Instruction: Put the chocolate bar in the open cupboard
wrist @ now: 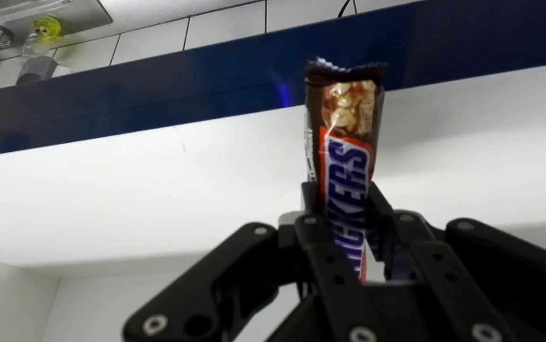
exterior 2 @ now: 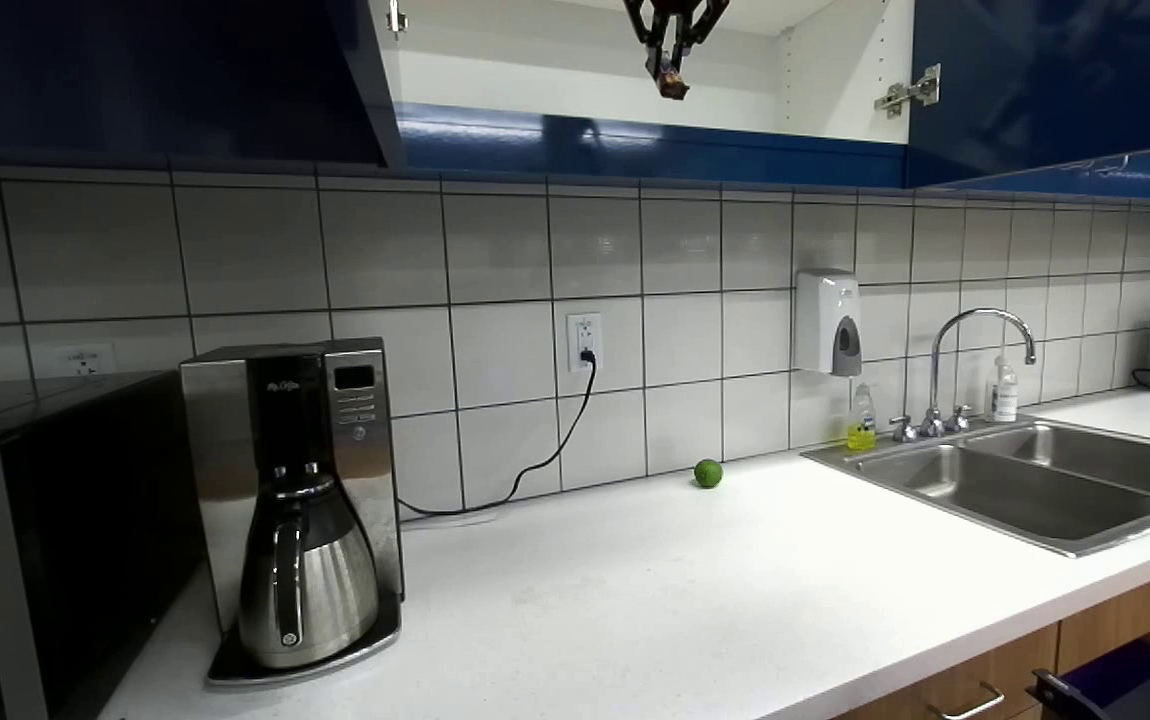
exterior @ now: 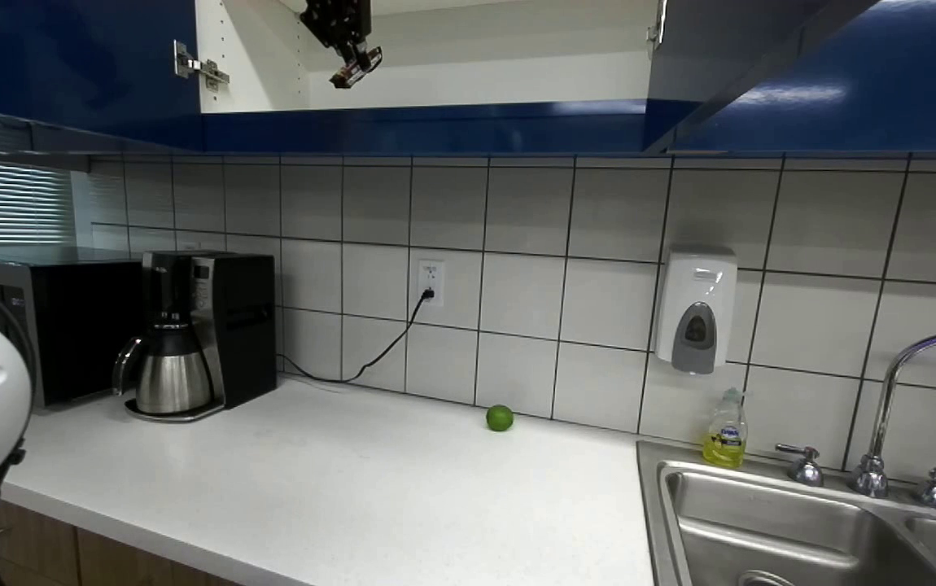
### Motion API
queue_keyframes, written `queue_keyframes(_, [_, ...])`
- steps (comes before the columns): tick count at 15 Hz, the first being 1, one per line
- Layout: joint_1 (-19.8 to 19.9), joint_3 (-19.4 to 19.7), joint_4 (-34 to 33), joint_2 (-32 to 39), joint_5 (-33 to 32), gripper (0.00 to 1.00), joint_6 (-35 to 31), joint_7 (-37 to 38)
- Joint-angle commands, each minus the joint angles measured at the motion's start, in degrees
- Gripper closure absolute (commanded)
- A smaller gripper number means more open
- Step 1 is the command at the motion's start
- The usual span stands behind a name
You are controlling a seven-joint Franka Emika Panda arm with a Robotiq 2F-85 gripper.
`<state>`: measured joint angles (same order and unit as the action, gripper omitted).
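The chocolate bar [wrist: 346,156], a Snickers in a brown wrapper with a blue, white and red label, is held between the fingers of my gripper [wrist: 342,202]. Its far end sticks out past the fingertips. In both exterior views the bar [exterior: 344,79] [exterior 2: 672,84] and the gripper [exterior: 358,63] [exterior 2: 668,62] show at the top, in front of the white interior of the open cupboard [exterior: 509,77] [exterior 2: 525,75]. They are above the level of its dark blue lower edge. The cupboard's white inside [wrist: 135,199] fills much of the wrist view. The cupboard's upper part is out of view.
Blue doors [exterior: 69,65] [exterior 2: 1055,80] stand open at the cupboard's sides. Below are a coffee maker [exterior 2: 285,400], a microwave [exterior 2: 65,500], a small green round object [exterior: 500,418], a soap dispenser [exterior: 696,309], a soap bottle [exterior: 726,439] and a sink [exterior: 761,513].
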<state>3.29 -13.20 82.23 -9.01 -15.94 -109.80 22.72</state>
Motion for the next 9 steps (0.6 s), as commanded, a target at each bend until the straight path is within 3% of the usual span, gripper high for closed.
queue_keyframes(1, [-2.3,1.7,-6.2,4.4,-1.3,0.94,1.6,1.4])
queue_keyframes(9, [-1.3,1.8,-10.7,8.9,-0.8,0.94,1.4,2.0])
